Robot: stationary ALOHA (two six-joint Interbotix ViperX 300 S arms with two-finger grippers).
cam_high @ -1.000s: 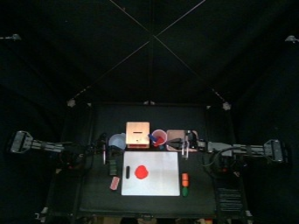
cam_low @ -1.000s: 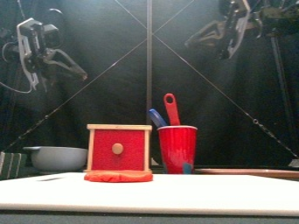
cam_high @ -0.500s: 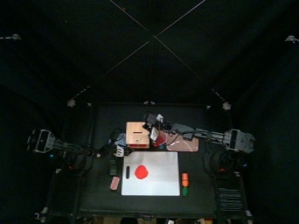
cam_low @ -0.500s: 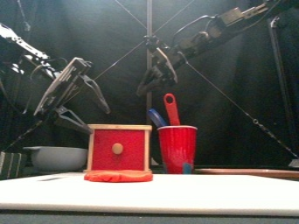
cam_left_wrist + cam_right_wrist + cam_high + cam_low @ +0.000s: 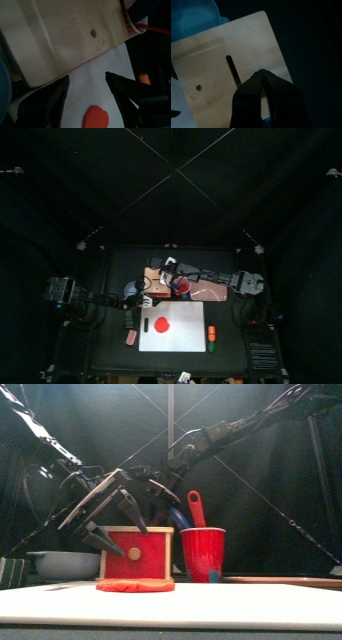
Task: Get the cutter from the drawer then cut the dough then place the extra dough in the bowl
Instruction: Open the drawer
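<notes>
From above, the wooden box (image 5: pixel 158 280) stands just behind the white board (image 5: pixel 190 334). The red dough (image 5: pixel 160 324) lies on that board before the box, with the bowl (image 5: pixel 130 289) left of it and the red cup (image 5: pixel 183 284) right.

From the front, the box's drawer front (image 5: pixel 134 556) sits closed. My left gripper (image 5: pixel 112 524) hangs before the box's top, lower and nearer than half a second ago.

My left wrist shows those jaws spread wide and empty just in front of the box.

My right gripper (image 5: pixel 261 74) is pinched together on nothing above the box's slot.

The table (image 5: pixel 110 356) is black, as is the curtain (image 5: pixel 171 188).
</notes>
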